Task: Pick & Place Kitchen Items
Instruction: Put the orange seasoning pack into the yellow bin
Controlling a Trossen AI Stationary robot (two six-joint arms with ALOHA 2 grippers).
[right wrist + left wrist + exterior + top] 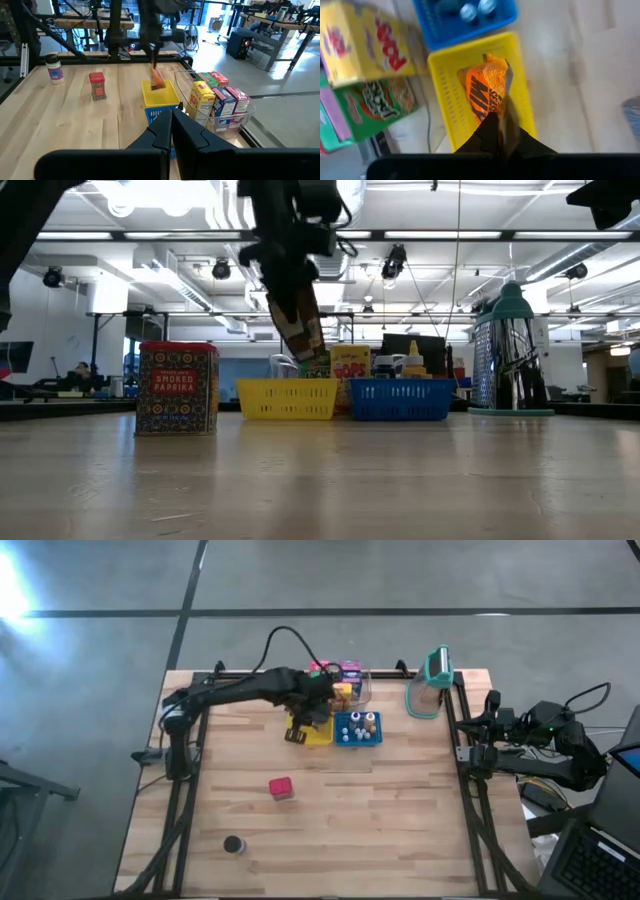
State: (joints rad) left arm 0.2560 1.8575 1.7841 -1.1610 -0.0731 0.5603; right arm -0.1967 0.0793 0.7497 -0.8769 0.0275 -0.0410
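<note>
The left gripper (pixel 501 131) clamps an orange packet (pixel 487 90) above the yellow basket (pixel 447 85), beside the blue basket (pixel 357 729). The right gripper (pixel 171 127) waits clenched and empty at the table's (pixel 380 810) right edge. A red tin (pixel 281 788) stands alone mid-table.

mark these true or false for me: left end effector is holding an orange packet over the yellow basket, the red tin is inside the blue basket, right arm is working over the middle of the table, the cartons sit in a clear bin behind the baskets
1. The left end effector holds an orange packet over the yellow basket. True.
2. The red tin is inside the blue basket. False: it stands alone on the bare table, nearer the front, well apart from both baskets.
3. The right arm works over the middle of the table. False: the right end effector is shut and waits at the table's right edge.
4. The cartons sit in a clear bin behind the baskets. True.
</note>
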